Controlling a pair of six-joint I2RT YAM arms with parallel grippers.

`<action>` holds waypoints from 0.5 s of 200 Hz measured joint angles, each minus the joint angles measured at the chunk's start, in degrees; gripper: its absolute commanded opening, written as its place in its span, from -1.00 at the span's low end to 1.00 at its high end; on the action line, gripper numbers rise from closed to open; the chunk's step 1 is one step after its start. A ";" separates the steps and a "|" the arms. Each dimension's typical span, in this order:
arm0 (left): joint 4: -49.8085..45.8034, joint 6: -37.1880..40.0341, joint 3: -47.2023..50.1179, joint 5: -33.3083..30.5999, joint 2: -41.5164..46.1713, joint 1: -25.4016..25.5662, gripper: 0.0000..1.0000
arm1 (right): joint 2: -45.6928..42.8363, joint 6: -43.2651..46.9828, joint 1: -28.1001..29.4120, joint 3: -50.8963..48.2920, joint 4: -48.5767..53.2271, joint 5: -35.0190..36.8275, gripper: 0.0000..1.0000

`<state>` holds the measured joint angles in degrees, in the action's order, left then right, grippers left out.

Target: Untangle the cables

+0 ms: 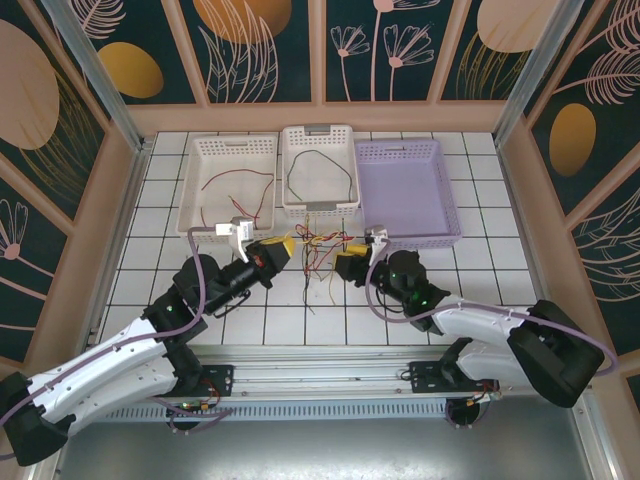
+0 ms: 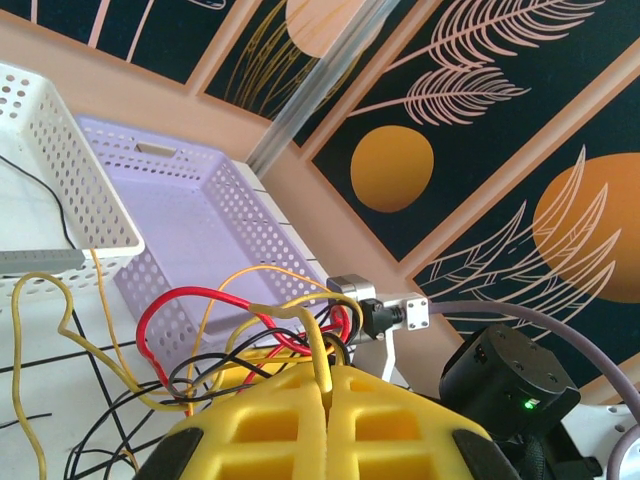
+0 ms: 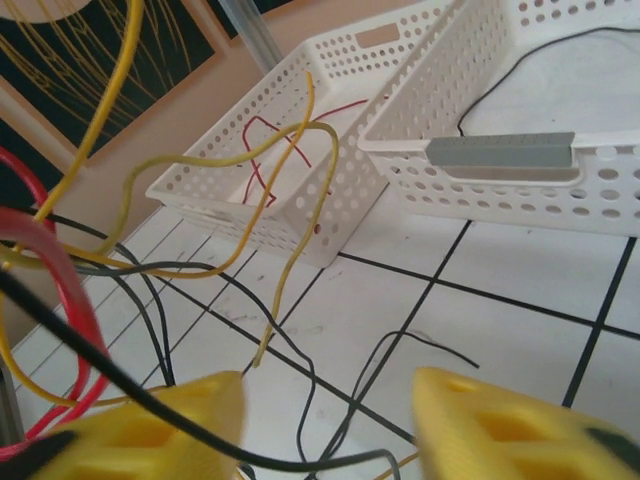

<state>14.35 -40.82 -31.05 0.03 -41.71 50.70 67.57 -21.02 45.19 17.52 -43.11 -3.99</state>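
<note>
A tangle of thin red, black and yellow cables (image 1: pixel 318 250) hangs between my two grippers, just in front of the baskets. My left gripper (image 1: pixel 283 247) is shut, and in the left wrist view its yellow pads (image 2: pixel 328 372) pinch a yellow cable (image 2: pixel 322 340) that rises out of the knot, with a red cable (image 2: pixel 180 296) looping behind it. My right gripper (image 1: pixel 349 265) faces it from the right. Its fingers (image 3: pixel 330 400) stand apart, and a black cable (image 3: pixel 300 466) runs across the gap between them, untouched by the right pad.
Three baskets stand in a row at the back. The left white basket (image 1: pixel 187 195) holds a red cable (image 1: pixel 240 190). A black cable (image 1: pixel 320 175) lies in the middle white basket (image 1: pixel 318 130). On the right is the purple basket (image 1: pixel 400 147). Wooden walls close in the table.
</note>
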 measured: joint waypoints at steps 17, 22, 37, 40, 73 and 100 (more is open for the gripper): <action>-0.02 0.00 0.00 -0.02 0.28 0.00 -1.00 | 0.09 0.07 0.31 0.11 -0.57 0.20 -0.66; -0.04 0.02 0.00 -0.04 0.46 0.00 -1.00 | 0.09 0.52 0.33 0.11 -0.68 0.26 -0.74; -0.46 0.04 0.00 -0.07 1.20 0.00 -1.00 | 0.09 0.74 0.35 0.11 -0.57 0.94 -0.97; -0.61 0.04 0.00 -0.09 1.40 0.00 -1.00 | 0.04 1.25 0.35 0.11 -0.55 0.98 -1.00; -2.43 0.09 0.15 -0.59 3.45 0.00 -1.00 | -2.75 1.29 0.35 0.09 0.74 2.27 -1.00; -5.18 0.48 0.63 -1.36 4.98 0.00 -1.00 | -7.54 0.98 0.13 -0.15 2.80 4.96 -1.00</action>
<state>9.17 -40.34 -30.41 -1.32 -36.73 50.70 60.03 -20.03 45.32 17.37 -40.32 0.97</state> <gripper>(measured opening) 0.038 0.043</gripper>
